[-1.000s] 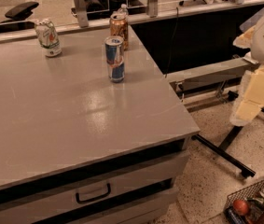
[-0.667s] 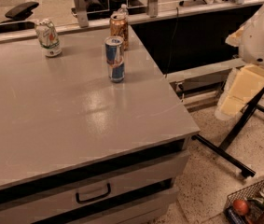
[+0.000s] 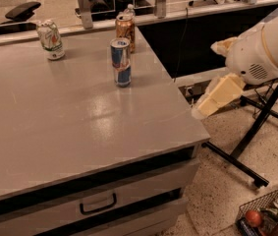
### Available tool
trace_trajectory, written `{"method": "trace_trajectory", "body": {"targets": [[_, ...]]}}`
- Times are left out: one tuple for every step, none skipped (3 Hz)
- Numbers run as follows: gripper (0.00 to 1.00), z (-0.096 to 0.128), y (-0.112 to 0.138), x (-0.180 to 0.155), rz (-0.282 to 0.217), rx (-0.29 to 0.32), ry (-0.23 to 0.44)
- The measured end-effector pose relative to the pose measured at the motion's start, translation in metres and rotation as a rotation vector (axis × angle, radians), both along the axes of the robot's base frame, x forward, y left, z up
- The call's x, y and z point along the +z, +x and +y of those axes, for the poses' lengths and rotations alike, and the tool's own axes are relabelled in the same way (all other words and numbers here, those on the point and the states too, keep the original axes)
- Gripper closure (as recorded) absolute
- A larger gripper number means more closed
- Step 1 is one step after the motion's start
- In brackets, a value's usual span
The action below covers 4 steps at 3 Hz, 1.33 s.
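- The gripper point(image 3: 201, 111) is seen at the right of the camera view. It is held off the right edge of the table point(image 3: 55, 117), just beside the near right corner and well above the level of the tabletop.
- Nothing is seen to be held by the gripper, and no can is touched by it. The gripper is wide open.
- The gripper is carried by the arm point(image 3: 264, 53), whose rounded white shell is seen higher up and further right.
- The blue-and-silver can point(image 3: 121, 62) is the can nearest to the gripper, though the two are well apart. It is stood upright on the far right part of the table, a little in from the right edge.
- A copper-coloured can point(image 3: 125, 28) is stood upright just behind the blue-and-silver can, near the far right corner. A clear bottle point(image 3: 130, 9) is partly hidden behind it.
- A green-and-white can point(image 3: 51, 39) is placed further left near the table's far edge, well apart from the other two cans (its body looks somewhat dented).
- A drawer point(image 3: 98, 204) with a dark handle is seen in the table's front.
- A black stand point(image 3: 256, 132) is set on the speckled floor under the arm. A wire basket point(image 3: 256, 205) holding a few items is seen in the lower right corner.
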<state>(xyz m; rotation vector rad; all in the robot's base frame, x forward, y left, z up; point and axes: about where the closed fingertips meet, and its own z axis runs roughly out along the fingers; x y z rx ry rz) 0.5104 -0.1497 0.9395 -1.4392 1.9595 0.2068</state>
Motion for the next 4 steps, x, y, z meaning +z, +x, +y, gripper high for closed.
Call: {"method": "trace_trajectory", "body": {"targets": [[0.0, 0.019, 0.014, -0.005, -0.056, 0.052, 0.175], [0.0, 0.035, 0.017, 0.0, -0.109, 0.123, 0.253], [0.0, 0.035, 0.016, 0.001, -0.111, 0.124, 0.245], [0.0, 0.045, 0.029, -0.008, -0.113, 0.091, 0.288]]}}
